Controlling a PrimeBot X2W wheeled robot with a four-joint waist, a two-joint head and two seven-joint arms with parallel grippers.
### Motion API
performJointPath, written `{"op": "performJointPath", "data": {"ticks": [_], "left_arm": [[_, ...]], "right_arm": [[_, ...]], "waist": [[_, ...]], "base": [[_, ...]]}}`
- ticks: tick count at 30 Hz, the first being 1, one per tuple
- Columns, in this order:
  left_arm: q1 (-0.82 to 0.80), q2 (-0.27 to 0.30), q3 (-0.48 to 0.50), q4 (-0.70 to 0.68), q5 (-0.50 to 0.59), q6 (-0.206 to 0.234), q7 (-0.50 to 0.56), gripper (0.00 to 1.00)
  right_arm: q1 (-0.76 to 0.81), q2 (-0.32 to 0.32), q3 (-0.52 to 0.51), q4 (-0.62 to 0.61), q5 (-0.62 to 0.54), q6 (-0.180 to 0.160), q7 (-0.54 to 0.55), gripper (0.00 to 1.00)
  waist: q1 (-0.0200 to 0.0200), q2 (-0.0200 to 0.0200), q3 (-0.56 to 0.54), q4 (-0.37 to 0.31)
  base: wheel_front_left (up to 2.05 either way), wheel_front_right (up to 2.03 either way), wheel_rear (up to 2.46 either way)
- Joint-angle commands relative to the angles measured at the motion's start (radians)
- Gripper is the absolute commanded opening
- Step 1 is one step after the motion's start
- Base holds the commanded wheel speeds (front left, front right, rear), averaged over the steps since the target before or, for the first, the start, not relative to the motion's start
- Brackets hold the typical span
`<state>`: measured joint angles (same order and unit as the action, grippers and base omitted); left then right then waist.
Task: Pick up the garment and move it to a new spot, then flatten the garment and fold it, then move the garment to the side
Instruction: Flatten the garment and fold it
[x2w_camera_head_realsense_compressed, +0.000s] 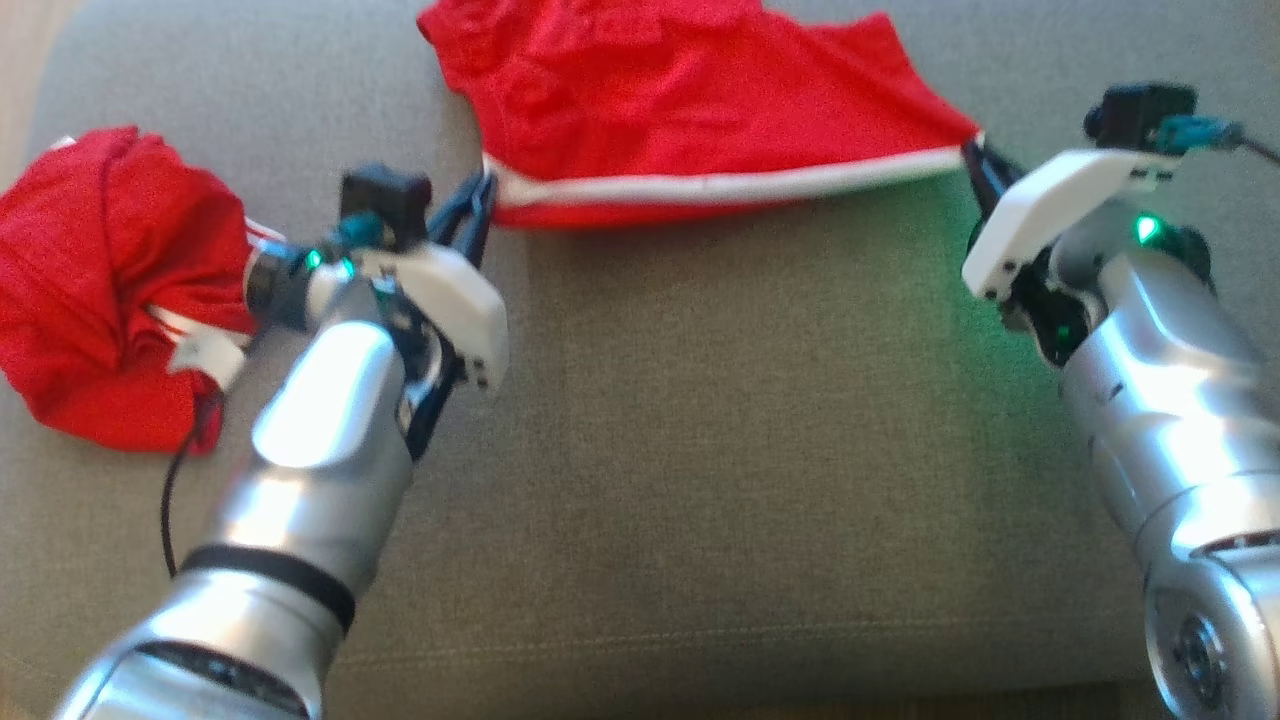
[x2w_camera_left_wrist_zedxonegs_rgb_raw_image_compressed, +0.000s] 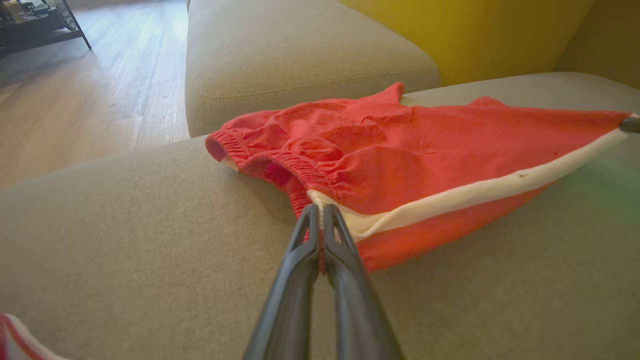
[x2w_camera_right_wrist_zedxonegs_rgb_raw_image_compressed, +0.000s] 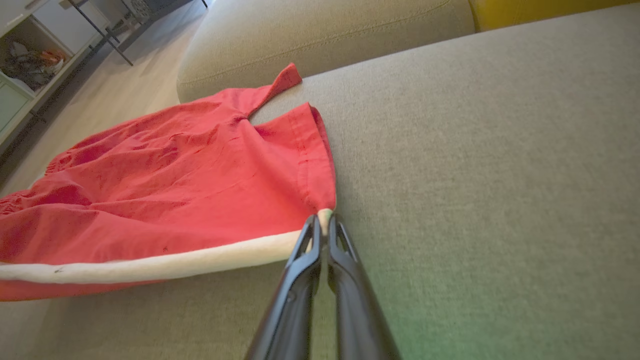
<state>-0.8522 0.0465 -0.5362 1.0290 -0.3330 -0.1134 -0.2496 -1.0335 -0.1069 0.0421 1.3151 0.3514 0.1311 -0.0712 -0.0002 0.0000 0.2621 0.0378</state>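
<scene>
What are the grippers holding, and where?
Both hold the red shorts by the white stripe: left gripper at waistband end, right gripper at hem end.

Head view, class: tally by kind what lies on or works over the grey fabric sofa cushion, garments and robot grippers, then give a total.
Red fabric garments: 2 (white-striped red shorts stretched out; crumpled red garment at the left)
Dark two-fingered grippers: 2 (left gripper and right gripper, each shut on a corner of the shorts)
Total: 4
</scene>
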Motion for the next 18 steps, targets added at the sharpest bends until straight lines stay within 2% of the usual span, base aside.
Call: {"op": "performJointPath", "data": {"ticks": [1,9,18], "left_arm": [[-0.002,0.028,0.014,-0.034,0.014,0.01,-0.012,0.0],[0.138,0.035,-0.013,-0.077,0.04,0.032,-0.012,0.0],[0.287,0.036,-0.015,-0.125,0.029,0.04,-0.012,0.0]], "right_arm": [[0.007,0.004,0.011,-0.025,-0.01,0.0,0.012,0.0],[0.094,-0.011,0.034,-0.025,-0.026,0.0,0.093,0.0],[0.179,-0.013,0.144,-0.049,-0.021,0.0,0.214,0.0]], "waist": [[0.0002,0.0,-0.036,0.002],[0.0002,0.0,-0.102,-0.012],[0.0002,0.0,-0.184,-0.026]], "base": [[0.0,0.0,0.0],[0.0,0.0,0.0],[0.0,0.0,0.0]]}}
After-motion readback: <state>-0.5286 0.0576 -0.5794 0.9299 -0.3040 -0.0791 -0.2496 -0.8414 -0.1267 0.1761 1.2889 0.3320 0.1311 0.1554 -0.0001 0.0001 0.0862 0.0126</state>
